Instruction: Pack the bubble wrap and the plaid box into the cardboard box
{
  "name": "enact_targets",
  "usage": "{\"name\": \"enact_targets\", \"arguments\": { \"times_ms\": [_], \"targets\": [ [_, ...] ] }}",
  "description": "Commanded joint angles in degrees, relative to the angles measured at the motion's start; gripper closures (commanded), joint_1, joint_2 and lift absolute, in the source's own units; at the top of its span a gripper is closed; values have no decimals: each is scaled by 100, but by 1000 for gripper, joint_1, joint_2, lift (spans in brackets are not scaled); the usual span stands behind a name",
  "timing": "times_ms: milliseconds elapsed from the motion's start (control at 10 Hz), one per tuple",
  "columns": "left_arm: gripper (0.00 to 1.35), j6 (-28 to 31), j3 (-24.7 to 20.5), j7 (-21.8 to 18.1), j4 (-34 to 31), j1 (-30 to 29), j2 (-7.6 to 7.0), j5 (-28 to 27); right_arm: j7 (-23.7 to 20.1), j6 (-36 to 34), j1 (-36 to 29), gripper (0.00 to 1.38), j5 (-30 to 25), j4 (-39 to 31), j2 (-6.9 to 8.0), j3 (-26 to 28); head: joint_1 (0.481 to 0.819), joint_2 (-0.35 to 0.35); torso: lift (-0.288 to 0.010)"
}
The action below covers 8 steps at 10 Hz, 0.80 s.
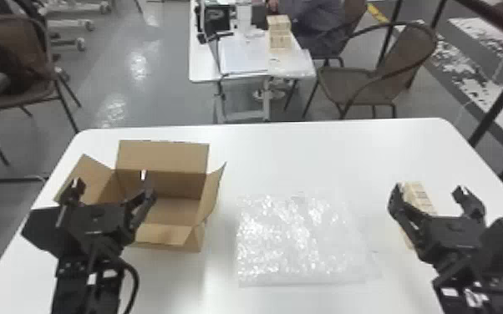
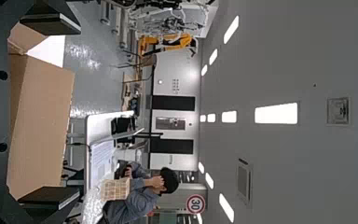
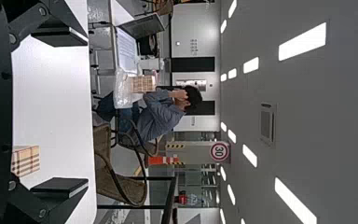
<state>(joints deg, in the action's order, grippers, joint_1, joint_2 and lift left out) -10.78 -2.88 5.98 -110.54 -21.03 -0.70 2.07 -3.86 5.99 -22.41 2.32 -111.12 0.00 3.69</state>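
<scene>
Lying inside the table's point(image 1: 326, 154) near edge, crinkled bubble wrap point(image 1: 301, 242) is flanked by left gripper point(image 1: 112, 186) and right gripper point(image 1: 429, 191), fingers spread.

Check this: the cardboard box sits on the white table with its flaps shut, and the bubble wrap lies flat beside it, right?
Not quite: the flaps of the cardboard box are open, as the head view shows. It does sit on the white table, with the bubble wrap flat beside it.

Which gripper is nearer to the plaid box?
The right. The right gripper is close to the plaid box, while the left gripper is farther away, at the cardboard box.
</scene>
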Motion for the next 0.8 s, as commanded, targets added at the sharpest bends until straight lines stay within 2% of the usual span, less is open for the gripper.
{"name": "enact_targets", "arguments": {
  "times_ms": [0,500,700],
  "targets": [
    [93,67,7,0,6,2,-1,118,0,43,8,219,23,20,5,0,695,35,-102],
    [139,111,42,0,23,28,-53,180,0,139,17,219,85,81,5,0,695,34,-102],
    [139,111,-116,0,23,81,-71,233,0,166,17,219,102,90,5,0,695,34,-102]
  ]
}}
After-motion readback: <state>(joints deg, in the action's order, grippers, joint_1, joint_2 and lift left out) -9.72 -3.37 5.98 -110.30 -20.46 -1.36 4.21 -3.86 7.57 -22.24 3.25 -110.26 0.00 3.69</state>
